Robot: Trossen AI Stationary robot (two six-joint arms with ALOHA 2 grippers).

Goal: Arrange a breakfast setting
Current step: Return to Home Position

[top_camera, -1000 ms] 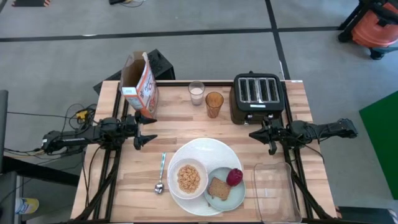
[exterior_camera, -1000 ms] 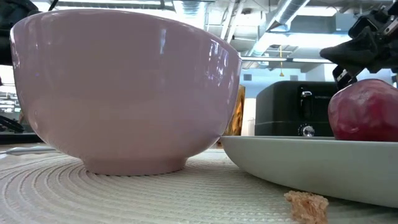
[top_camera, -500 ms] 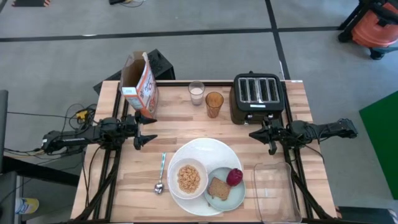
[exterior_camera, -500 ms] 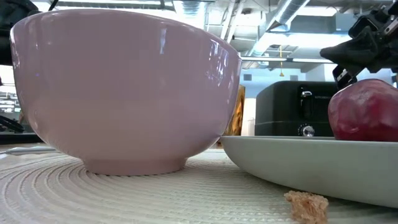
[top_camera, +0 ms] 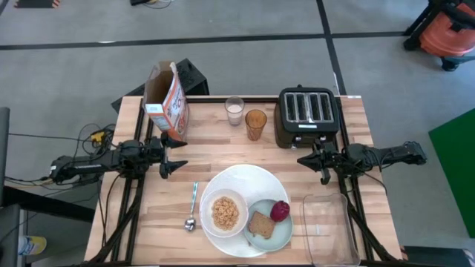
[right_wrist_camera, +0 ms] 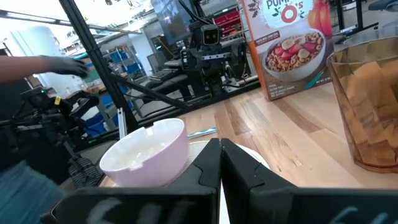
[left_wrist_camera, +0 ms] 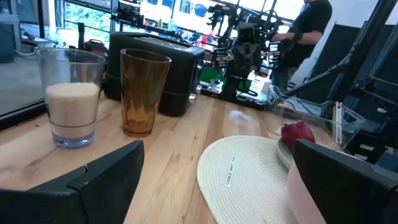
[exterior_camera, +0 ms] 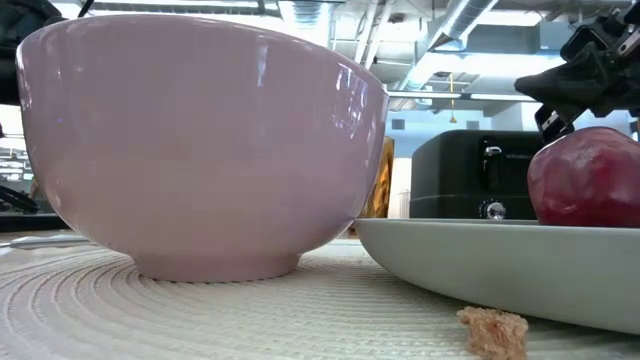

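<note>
A pale bowl [top_camera: 224,213] of cereal and a pale green small plate [top_camera: 276,236] rest on a round white woven mat [top_camera: 245,182] at the table's near middle. Toast [top_camera: 260,224] and a red fruit [top_camera: 280,211] lie on the small plate. A teal-handled spoon [top_camera: 192,208] lies left of the mat. The milk glass [top_camera: 234,111], amber glass [top_camera: 255,123] and open cereal box [top_camera: 165,96] stand at the far edge. My left gripper [top_camera: 182,153] is open and empty, left of the mat. My right gripper [top_camera: 300,159] is shut and empty, near the toaster.
A black toaster [top_camera: 307,116] stands at the far right. A clear empty container [top_camera: 329,230] sits at the near right corner. Bare wood lies between the grippers and the glasses. A person [left_wrist_camera: 311,25] stands in the room beyond the table.
</note>
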